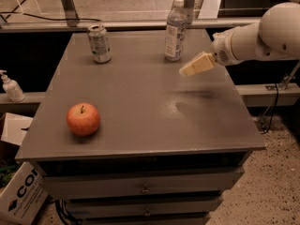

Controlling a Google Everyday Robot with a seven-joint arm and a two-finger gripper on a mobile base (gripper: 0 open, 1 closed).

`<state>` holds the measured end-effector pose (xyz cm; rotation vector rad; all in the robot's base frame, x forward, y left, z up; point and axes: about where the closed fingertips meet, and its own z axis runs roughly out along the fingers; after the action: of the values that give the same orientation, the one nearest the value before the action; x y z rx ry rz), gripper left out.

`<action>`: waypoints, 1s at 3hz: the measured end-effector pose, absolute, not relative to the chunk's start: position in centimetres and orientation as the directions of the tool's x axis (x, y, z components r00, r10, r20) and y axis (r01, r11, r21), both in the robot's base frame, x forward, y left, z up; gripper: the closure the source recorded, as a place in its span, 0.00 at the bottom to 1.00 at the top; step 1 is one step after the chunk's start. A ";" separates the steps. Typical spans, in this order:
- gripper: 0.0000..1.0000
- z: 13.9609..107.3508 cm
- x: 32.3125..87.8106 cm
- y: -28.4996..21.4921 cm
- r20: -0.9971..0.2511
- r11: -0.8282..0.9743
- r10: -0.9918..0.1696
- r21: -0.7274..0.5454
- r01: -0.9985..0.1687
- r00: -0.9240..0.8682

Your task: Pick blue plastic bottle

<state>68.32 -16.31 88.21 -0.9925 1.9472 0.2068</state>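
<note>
Hovering over table [140,102], pincer [186,70] nr blue plastic bottle [175,29], no contact.

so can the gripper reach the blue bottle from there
Probably yes: the gripper hovers just right of the blue plastic bottle, nothing between them; can and apple sit far left.

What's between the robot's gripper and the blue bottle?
Nothing: the camera view shows only bare table between the gripper, hovering over the table's right side, and the blue plastic bottle.
</note>
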 end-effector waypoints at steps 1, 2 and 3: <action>0.00 87.3 72.2 -15.2 -0.823 0.713 -0.507 -0.234 -0.661 -0.255; 0.00 87.3 75.7 -14.0 -0.859 0.754 -0.454 -0.227 -0.617 -0.239; 0.00 87.8 78.4 -12.3 -0.890 0.776 -0.401 -0.203 -0.597 -0.219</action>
<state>78.43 -12.30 87.84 -0.7658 1.8461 0.2177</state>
